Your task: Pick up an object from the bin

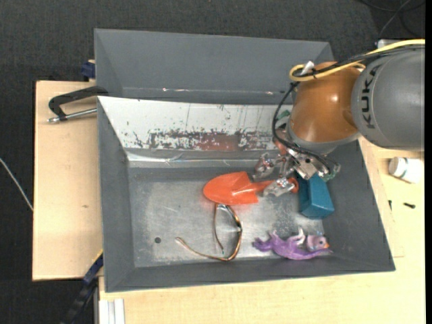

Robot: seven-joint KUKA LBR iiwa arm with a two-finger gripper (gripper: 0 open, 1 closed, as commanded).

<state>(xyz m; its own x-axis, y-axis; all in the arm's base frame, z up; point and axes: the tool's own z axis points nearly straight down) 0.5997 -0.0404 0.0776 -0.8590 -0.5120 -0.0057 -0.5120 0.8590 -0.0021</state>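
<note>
Currently, camera view: looking down into the grey metal bin (202, 66), with the arm (398, 96) coming in from the view's right.
Gripper: the gripper (275, 175) is low over the bin floor, near the back wall and right of the middle, under the orange cover (322, 110) on the wrist.
Fingers: the two metal fingers (282, 186) stand apart, released; nothing shows clamped between them.
Orange scoop: an orange scoop (229, 188), flat and rounded, lies on the floor just to the view's left of the fingers. Its narrower end points at them and runs on between or under them, showing again on their right; whether they touch I cannot tell.
Blue block: a blue block (316, 198) stands just beside the fingers on the view's right, a little nearer the front wall.
Purple toy lizard: a purple toy lizard (291, 246) lies in front of the fingers, by the front wall, apart from them.
Glasses: brown-framed glasses (229, 231) lie in front of the fingers and to the view's left, just below the scoop, one temple trailing away to the left along the floor.
</note>
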